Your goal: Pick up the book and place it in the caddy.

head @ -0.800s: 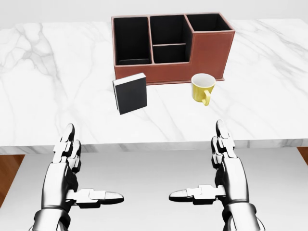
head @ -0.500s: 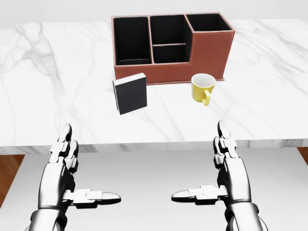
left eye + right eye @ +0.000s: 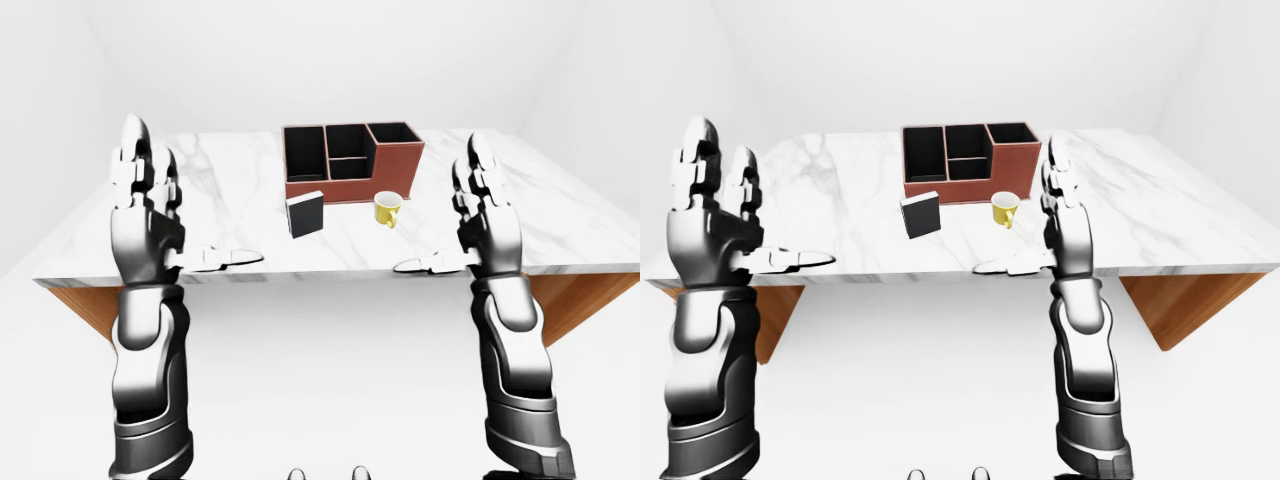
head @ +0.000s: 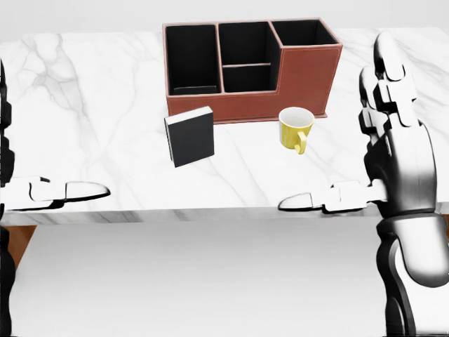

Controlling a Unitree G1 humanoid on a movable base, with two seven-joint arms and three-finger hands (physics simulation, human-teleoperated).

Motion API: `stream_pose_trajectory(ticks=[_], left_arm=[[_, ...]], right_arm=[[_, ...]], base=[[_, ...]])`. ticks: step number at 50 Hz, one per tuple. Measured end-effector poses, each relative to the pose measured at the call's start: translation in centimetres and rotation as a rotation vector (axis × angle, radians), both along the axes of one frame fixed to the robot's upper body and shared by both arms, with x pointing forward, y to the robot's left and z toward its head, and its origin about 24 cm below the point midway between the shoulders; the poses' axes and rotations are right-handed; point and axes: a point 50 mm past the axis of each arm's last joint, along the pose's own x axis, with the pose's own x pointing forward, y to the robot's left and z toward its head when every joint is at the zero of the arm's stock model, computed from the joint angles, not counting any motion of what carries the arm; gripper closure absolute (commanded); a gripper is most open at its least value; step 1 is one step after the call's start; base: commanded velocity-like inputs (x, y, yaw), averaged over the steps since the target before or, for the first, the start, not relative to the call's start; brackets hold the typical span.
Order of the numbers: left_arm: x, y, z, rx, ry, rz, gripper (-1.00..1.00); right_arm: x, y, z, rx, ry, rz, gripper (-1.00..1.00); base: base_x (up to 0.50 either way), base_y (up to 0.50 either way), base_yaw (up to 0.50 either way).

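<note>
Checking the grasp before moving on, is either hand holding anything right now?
Nothing is held: left hand and right hand are open.

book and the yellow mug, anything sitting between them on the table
Nothing. In the head view the stretch between the book and the mug is bare marble table; the caddy stands above that gap, not in it.

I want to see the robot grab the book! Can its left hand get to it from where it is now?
Probably yes. The left hand is open and raised near the table's edge, and nothing lies between it and the book. The mug stands off toward the head view's right.
</note>
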Motion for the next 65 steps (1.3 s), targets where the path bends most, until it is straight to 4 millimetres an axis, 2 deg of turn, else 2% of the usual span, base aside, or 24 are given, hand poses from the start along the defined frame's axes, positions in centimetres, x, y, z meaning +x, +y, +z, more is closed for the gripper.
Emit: stream_pose_trajectory(ticks=[6, 13, 21, 28, 42, 47, 65], left_arm=[[-0.8, 1.7, 2.7, 0.049, -0.105, 0.041, -1.0], [-2.3, 3.8, 5.4, 0.09, -0.212, 0.088, -1.0], [-3.3, 6.5, 6.2, 0.119, -0.22, 0.153, -1.0], [-3.6, 8.9, 6.0, 0.114, -0.185, 0.202, -1.0], [-3.4, 12.0, 6.0, 0.058, -0.141, 0.263, -1.0], [-3.4, 12.4, 5.9, 0.059, -0.125, 0.271, -1.0], [-3.5, 12.9, 5.9, 0.073, -0.111, 0.288, -1.0]], right_arm=[[-0.2, -1.3, 3.2, -0.073, -0.115, -0.01, -1.0], [-1.1, -3.3, 5.2, -0.161, -0.176, -0.042, -1.0], [-1.6, -5.4, 6.4, -0.242, -0.184, -0.08, -1.0], [-1.6, -7.0, 6.6, -0.289, -0.15, -0.107, -1.0], [-1.5, -8.6, 6.1, -0.317, -0.092, -0.131, -1.0], [-1.5, -9.0, 5.9, -0.325, -0.077, -0.142, -1.0], [-1.3, -9.4, 5.3, -0.346, -0.033, -0.154, -1.0]], base=[[0.0, 0.0, 0.0], [0.0, 0.0, 0.0], [0.0, 0.0, 0.0], [0.0, 0.0, 0.0], [0.0, 0.0, 0.0], [0.0, 0.1, 0.0], [0.0, 0.5, 0.0]])
